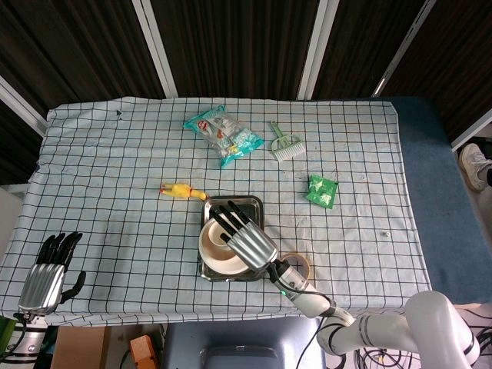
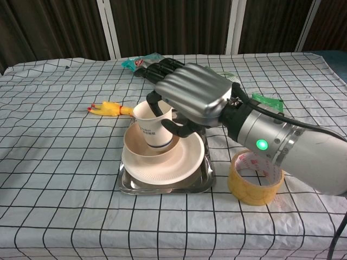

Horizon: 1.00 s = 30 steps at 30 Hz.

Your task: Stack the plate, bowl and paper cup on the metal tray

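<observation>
Checked cloth table, dark curtains behind. Tray (image 2: 201, 180) near centre, plate (image 2: 184, 161) on it, bowl (image 2: 135, 145) on plate. Right hand (image 2: 192, 100) grips cup (image 2: 153, 126), fingers wrapped over rim, cup tilted, base inside bowl. Left hand (image 1: 48, 270) idle at 8 o'clock, fingers loosely apart, holding nothing. Advice: level cup, seat base at bowl centre, then release and lift straight up. Tape roll (image 2: 255, 177) just beside tray at 3 o'clock; avoid it when withdrawing.

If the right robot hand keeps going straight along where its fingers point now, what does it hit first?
The right robot hand, holding the paper cup in the bowl, points away across the table. Next in that line looks like the rubber chicken, though the hand may pass above it; depth is unclear.
</observation>
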Available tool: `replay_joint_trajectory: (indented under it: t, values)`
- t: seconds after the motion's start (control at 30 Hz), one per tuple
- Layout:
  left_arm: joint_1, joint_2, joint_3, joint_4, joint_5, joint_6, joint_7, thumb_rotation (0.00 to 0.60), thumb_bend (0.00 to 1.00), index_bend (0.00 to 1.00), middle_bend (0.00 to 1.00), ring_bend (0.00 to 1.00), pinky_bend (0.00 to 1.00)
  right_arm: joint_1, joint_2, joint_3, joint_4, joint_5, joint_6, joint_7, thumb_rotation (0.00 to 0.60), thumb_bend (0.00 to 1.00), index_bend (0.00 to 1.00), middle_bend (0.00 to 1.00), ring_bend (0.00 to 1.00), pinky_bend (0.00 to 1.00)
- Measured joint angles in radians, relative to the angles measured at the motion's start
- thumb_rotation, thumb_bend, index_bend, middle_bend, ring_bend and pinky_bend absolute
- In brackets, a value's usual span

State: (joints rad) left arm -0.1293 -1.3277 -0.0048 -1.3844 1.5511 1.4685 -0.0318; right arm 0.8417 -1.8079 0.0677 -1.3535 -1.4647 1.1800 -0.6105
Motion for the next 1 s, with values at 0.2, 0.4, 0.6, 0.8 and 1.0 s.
replay_joint_trajectory:
  t: [0.2, 0.4, 0.6, 0.8, 1.0]
  values:
    - [-0.001, 0.0, 0.0, 0.001, -0.001, -0.003, -0.001, 0.6, 0.42, 0.0, 0.07, 0.0, 0.02, -0.014, -0.021, -0.011, 0.042, -0.025, -0.01, 0.002, 0.6, 0.48, 0.56, 0.03, 0.0, 0.0]
    - [-0.002, 0.0, 0.0, 0.001, -0.003, -0.007, -0.003, 0.6, 0.42, 0.0, 0.07, 0.0, 0.03, -0.024, -0.044, -0.013, 0.082, -0.037, -0.022, 0.012, 0.6, 0.48, 0.54, 0.03, 0.0, 0.0]
    - [-0.003, 0.0, -0.001, 0.002, -0.005, -0.009, -0.003, 0.6, 0.42, 0.0, 0.07, 0.0, 0.03, -0.034, -0.058, -0.013, 0.109, -0.055, -0.03, 0.024, 0.6, 0.48, 0.42, 0.03, 0.0, 0.0]
    - [-0.002, 0.0, -0.001, 0.003, -0.004, -0.005, -0.005, 0.6, 0.42, 0.0, 0.07, 0.0, 0.03, -0.044, -0.042, -0.015, 0.097, -0.066, -0.037, 0.029, 0.6, 0.48, 0.24, 0.03, 0.0, 0.0]
    - [-0.001, 0.001, 0.0, 0.001, -0.001, -0.003, -0.004, 0.6, 0.42, 0.0, 0.07, 0.0, 0.02, -0.057, -0.006, -0.012, 0.043, -0.061, -0.045, 0.031, 0.6, 0.47, 0.17, 0.0, 0.0, 0.0]
